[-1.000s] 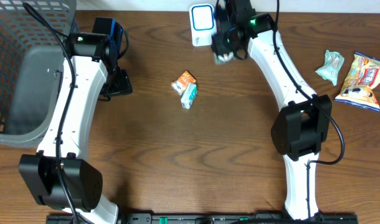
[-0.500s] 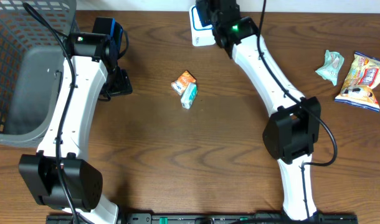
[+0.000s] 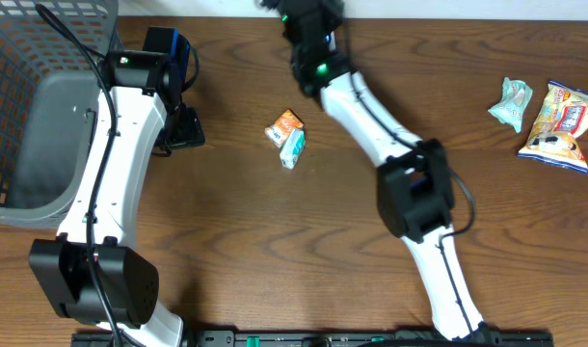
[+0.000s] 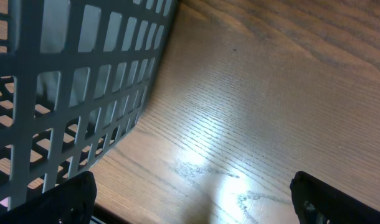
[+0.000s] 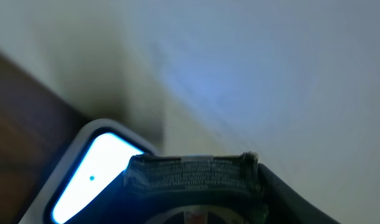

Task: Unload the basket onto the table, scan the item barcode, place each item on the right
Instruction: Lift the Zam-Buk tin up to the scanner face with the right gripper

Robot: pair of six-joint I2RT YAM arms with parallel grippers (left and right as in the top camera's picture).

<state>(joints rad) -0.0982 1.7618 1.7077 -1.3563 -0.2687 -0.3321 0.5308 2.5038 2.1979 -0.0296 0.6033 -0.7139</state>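
Right hand clamped on a crimped packet, just before the lit scanner at the far edge of the desk. Left hand apart, beside the basket. We judge the scan step underway; next, square the packet's code side to the lit face.

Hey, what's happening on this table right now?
The right arm grips a small packet in its jaws, holding it up to the lit scanner by the wall. The left arm hangs beside the grey basket, jaws open and empty. Other snack packets lie on the table.
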